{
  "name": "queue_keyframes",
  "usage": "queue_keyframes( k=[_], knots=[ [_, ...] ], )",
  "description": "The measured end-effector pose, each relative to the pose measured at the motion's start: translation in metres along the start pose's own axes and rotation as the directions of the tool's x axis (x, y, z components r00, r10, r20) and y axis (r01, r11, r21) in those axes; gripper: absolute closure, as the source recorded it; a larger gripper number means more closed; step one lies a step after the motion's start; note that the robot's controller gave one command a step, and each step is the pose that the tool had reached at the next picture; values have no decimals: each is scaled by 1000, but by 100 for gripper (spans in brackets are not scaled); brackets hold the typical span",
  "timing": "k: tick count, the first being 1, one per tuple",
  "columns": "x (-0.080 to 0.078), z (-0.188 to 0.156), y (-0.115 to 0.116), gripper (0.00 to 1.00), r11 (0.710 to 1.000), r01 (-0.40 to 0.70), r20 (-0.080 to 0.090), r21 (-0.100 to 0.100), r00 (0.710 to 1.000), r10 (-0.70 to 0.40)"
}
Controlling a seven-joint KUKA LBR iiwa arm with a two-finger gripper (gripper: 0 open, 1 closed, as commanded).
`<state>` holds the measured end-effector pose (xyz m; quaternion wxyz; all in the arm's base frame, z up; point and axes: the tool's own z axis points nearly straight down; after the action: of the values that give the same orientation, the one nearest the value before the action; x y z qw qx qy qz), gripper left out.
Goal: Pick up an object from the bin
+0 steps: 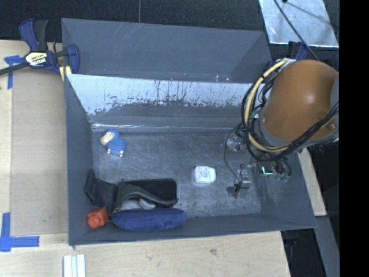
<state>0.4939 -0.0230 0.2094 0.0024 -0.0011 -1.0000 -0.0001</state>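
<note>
Bin floor bears a white square object just beside end effector

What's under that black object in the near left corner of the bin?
A grey piece peeks out beneath the black object, and a blue pouch lies along its near edge, beside an orange piece. Whatever else lies under it is covered.

A small blue-and-cream toy lies alone at the back left of the bin floor. A small white squarish item lies alone right of centre. At front left, a black pouch-like item, a long dark-blue item and a small orange piece lie heaped, touching.
</note>
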Motion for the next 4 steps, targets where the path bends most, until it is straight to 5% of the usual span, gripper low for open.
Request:
queue_keyframes(
  k=[1, 2, 3, 4],
  knots=[
    [-72, 143, 12, 0, 995, 96, 6, 1, 995, -96],
    [-73, 137, 12, 100, 995, 96, 13, 2, 995, -96],
    [-70, 137, 40, 100, 981, 194, 9, 3, 981, -194],
    [-88, -9, 42, 100, 974, 225, 18, 4, 974, -225]
  ],
)
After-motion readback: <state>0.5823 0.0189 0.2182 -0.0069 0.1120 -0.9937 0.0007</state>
